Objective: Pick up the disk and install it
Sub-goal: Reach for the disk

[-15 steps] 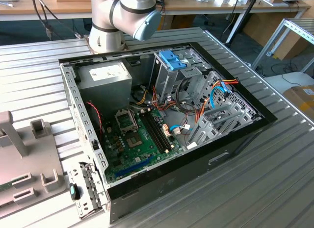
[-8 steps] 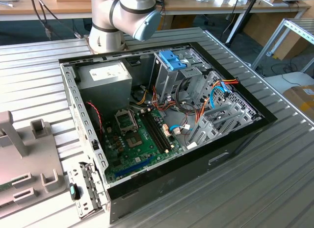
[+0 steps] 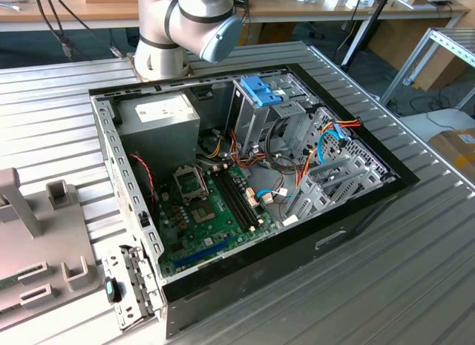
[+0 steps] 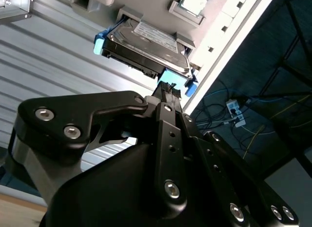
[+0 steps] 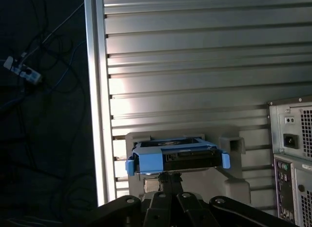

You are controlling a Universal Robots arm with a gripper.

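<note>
The disk (image 4: pixel 146 41), a silver-grey drive with a white label in a bright blue carrier, sits at the grey plastic holder (image 4: pixel 146 2) on the ribbed metal table. In the first wrist view the disk (image 5: pixel 178 157) shows end-on in front of the grey holder (image 5: pixel 236 180). My gripper (image 4: pixel 168 90) has its tip shut in the air, well above the carrier, and the first wrist view shows the gripper (image 5: pixel 170 178) just beneath the disk. It does not grip the carrier.
The open computer case (image 3: pixel 133 211) lies on the table with a silver drive cage and blue latch (image 3: pixel 261 93) at its far side. Part of the grey holder (image 3: pixel 37 241) stands at the exterior view's left. The case's back panel (image 5: pixel 292 154) is beside the holder. The table edge (image 5: pixel 95 114) drops off to cables on the floor.
</note>
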